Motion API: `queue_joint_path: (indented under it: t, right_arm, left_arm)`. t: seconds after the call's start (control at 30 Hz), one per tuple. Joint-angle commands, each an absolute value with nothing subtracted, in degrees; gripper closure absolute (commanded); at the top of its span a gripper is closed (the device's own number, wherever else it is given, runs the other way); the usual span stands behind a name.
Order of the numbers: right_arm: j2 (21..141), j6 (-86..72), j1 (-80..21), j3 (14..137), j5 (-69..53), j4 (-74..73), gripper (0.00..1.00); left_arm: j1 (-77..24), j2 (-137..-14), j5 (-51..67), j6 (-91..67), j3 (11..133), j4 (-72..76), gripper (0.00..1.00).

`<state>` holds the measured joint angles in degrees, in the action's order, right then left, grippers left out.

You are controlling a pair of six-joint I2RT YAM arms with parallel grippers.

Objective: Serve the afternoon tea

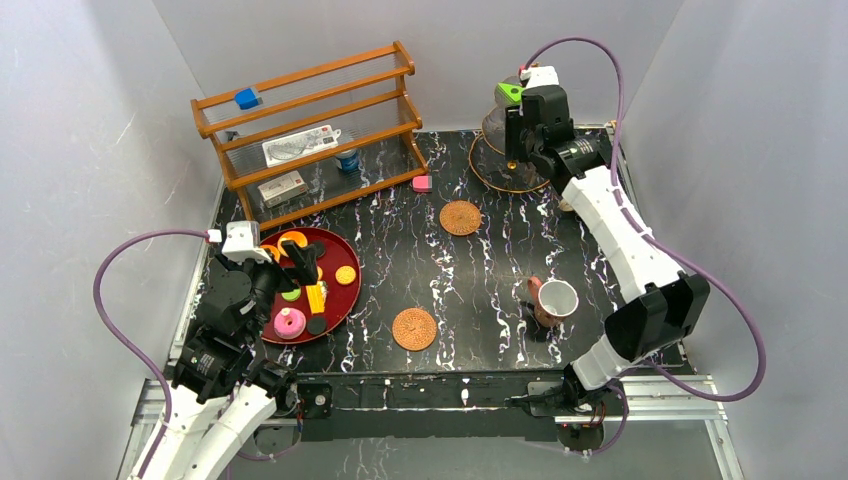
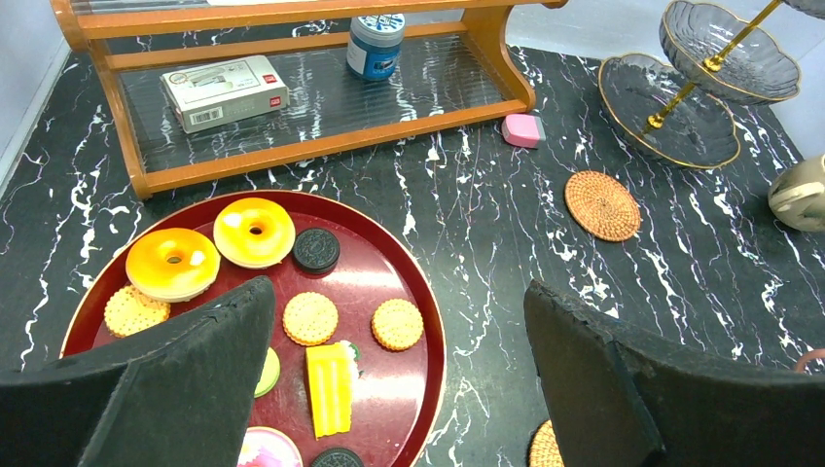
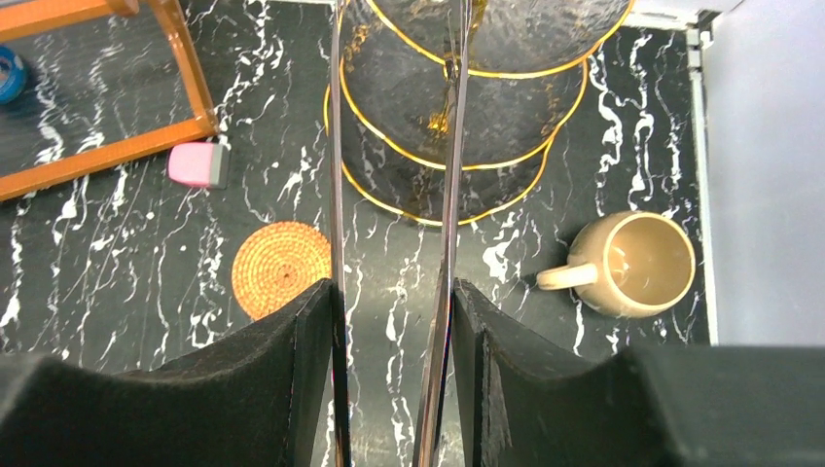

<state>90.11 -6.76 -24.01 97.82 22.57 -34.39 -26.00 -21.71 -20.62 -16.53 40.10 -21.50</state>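
A dark red tray (image 1: 345,250) at the left holds a pink donut (image 1: 290,322), yellow donuts (image 2: 255,232), orange cookies (image 2: 398,324), a yellow piece (image 2: 328,387) and black discs (image 2: 316,249). My left gripper (image 1: 300,262) hangs open and empty above the tray (image 2: 397,288). My right gripper (image 1: 520,140) is half open around thin metal tongs (image 3: 337,195) over the tiered glass stand (image 3: 486,185). A green wedge (image 1: 510,93) sits by it at the stand's top. The beige mug (image 3: 642,263), pinkish-brown cup (image 1: 553,300) and two coasters (image 1: 460,217) (image 1: 414,328) sit on the table.
A wooden shelf (image 1: 310,130) at the back left carries a blue cube (image 1: 247,98), white boxes (image 2: 226,89) and a blue can (image 2: 376,44). A pink block (image 1: 421,183) lies near its right foot. White walls close in the table on three sides.
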Motion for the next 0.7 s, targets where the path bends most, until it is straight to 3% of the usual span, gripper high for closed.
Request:
queue_joint_path:
  t: [0.0, 0.67]
  right_arm:
    - [86.3, -10.2, -24.0, 100.3, 19.3, -37.4, 0.47]
    - [75.0, -15.3, -32.4, 83.7, 6.9, -33.9, 0.48]
  left_arm:
    - [-26.2, -22.2, -20.9, -16.4, 40.1, -21.1, 0.04]
    - [-26.2, -23.5, -20.8, -16.4, 40.2, -20.9, 0.04]
